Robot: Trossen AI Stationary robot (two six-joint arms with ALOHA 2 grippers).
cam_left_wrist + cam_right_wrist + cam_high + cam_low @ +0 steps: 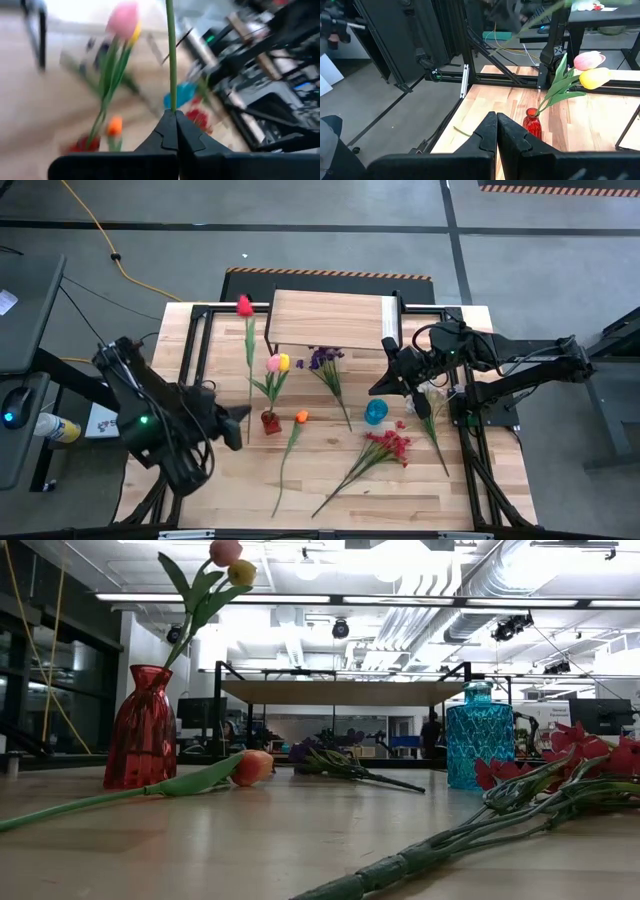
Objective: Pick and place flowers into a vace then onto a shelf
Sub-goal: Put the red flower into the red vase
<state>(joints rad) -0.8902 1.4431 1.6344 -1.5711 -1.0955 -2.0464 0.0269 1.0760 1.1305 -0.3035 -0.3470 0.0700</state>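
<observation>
My left gripper (246, 413) is shut on the green stem of a red tulip (244, 305), whose bloom is by the shelf's left corner. Just right of it stands a red vase (270, 422) holding a pink tulip (272, 363) and a yellow tulip (284, 361). An orange tulip (301, 417), a purple spray (322, 358) and a red spray (390, 445) lie flat on the tabletop. A blue vase (375, 412) stands upright. My right gripper (377, 387) hangs shut above the blue vase, holding nothing. The shelf (325, 320) stands at the far edge. My left gripper pinches the red tulip's stem (172, 95) near its lower end between the tips of its two fingers. The fingers come from the table's left and lie across the stem. From them the stem runs toward the far edge, ending in the bloom.
A white spray (432, 405) lies under my right arm, right of the blue vase. Black frame rails (200, 350) run along the tabletop's left and right sides. Bare wood lies near the front edge (420, 500).
</observation>
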